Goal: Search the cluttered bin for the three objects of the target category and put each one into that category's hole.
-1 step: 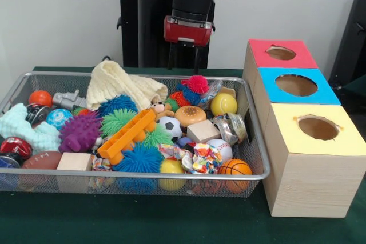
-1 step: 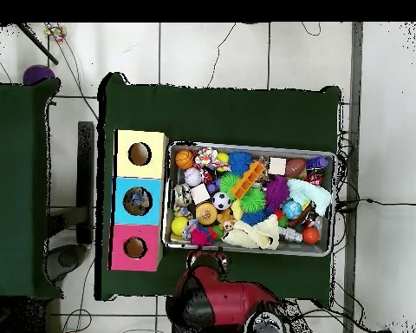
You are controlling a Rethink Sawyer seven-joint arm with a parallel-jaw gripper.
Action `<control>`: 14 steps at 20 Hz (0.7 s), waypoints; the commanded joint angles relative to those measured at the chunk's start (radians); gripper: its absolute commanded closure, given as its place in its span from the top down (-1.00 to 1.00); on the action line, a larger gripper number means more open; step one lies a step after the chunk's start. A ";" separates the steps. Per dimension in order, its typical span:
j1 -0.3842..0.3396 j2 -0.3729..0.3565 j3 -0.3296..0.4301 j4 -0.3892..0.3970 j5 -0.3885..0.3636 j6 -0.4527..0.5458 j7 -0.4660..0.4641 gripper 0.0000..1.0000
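Observation:
A wire mesh bin [image 1: 143,174] on the green table is heaped with toys. Among them are a yellow ball [image 1: 223,104], a small basketball [image 1: 235,167], a soccer ball [image 1: 170,125], an orange ball [image 1: 40,97], spiky rubber balls, wooden blocks, an orange toy rack [image 1: 127,135] and a cream knit cloth [image 1: 120,84]. My gripper [image 1: 183,60] hangs open and empty above the bin's far rim, behind the pink spiky ball [image 1: 197,84]. In the overhead view the gripper [image 2: 208,258] sits just outside the bin [image 2: 246,146], near the pink box.
Beside the bin stands a row of wooden boxes, each with a round hole: pink [image 1: 281,53], blue [image 1: 296,84], yellow [image 1: 318,127]. Seen from overhead, something dark lies inside the blue hole [image 2: 138,201]. A second green table [image 2: 16,186] stands apart.

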 commanded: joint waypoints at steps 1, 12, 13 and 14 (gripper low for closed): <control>0.081 0.033 0.092 -0.094 0.139 0.074 0.194 1.00; 0.157 0.057 0.100 -0.082 0.201 0.034 0.187 1.00; 0.156 0.058 0.100 -0.084 0.199 0.034 0.181 1.00; 0.153 0.059 0.099 -0.087 0.197 0.037 0.175 1.00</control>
